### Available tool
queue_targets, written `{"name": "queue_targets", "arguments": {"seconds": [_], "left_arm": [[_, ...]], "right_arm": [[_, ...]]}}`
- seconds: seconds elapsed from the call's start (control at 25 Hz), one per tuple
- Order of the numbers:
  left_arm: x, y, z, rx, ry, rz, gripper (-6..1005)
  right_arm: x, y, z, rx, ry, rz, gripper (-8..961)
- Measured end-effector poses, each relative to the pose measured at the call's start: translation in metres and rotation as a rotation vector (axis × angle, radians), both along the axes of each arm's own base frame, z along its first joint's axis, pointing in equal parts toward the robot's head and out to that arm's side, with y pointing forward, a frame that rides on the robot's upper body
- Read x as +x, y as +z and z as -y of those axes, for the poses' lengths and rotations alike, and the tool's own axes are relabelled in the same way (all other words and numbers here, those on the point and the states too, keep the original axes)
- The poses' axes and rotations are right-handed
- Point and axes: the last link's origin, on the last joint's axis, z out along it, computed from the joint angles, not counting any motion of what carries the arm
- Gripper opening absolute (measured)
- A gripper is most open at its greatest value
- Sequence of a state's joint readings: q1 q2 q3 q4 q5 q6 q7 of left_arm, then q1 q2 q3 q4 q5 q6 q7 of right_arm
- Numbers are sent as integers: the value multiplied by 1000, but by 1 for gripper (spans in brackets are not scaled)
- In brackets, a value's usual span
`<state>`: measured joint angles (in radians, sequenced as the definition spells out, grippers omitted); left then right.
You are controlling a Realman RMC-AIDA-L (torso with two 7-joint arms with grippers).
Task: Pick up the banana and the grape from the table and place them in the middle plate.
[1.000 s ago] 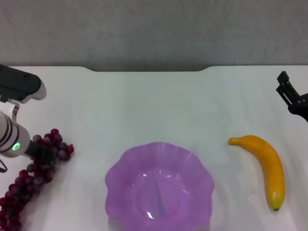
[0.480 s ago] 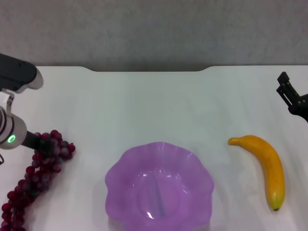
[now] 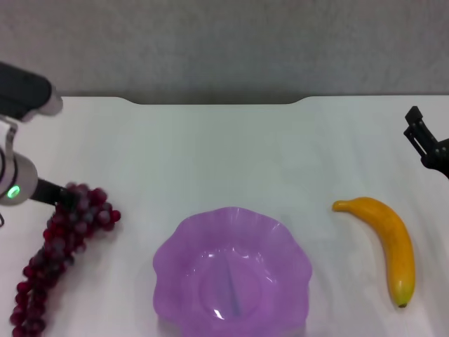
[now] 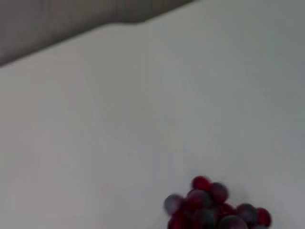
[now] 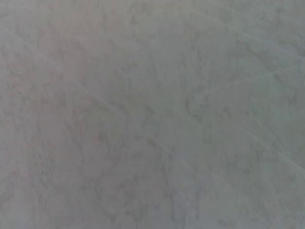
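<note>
The grape (image 3: 66,228), a long dark red-purple bunch, is at the left of the white table (image 3: 224,147). My left gripper (image 3: 68,197) is shut on its upper end, and the rest trails down toward the near left edge. The top of the bunch also shows in the left wrist view (image 4: 214,210). The purple scalloped middle plate (image 3: 172,246) sits at the near centre, empty. The yellow-orange banana (image 3: 389,239) lies to the right of the plate, its greenish tip toward me. My right gripper (image 3: 410,121) is parked open at the far right edge, beyond the banana.
The table's notched far edge (image 3: 210,102) runs across the back, with a grey wall behind it. The right wrist view shows only a grey surface.
My left gripper has moved up with the upper end of the grape bunch, and the bunch has stretched out behind it. The right arm, banana and plate have not moved.
</note>
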<state>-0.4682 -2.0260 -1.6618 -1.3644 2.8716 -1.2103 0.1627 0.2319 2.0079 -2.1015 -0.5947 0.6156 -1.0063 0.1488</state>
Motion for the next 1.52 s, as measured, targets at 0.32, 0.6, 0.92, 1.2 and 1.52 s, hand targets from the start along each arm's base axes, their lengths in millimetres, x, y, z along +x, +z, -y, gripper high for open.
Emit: {"name": "queue_targets", "arguments": {"seconds": [0.32,0.6,0.92,1.2,1.52], "left_arm": [[42,34,3,48,-140,-11,157],[87,61,10,80,-290,-4,150],[138,75,34,21,-477,58,145],[162,60,53,-115,-576,154,141],[173,32,70,-262,-620,219,141]], "right_arm": [[-1,0,-1,0,4,-1,820],[-1,0,-1,-1,3,1,818],[0,0,-1,-3,0,2,815],[0,0,-1,-2,-1,3,813],[-1,0,-1,-2,2,2,810]]}}
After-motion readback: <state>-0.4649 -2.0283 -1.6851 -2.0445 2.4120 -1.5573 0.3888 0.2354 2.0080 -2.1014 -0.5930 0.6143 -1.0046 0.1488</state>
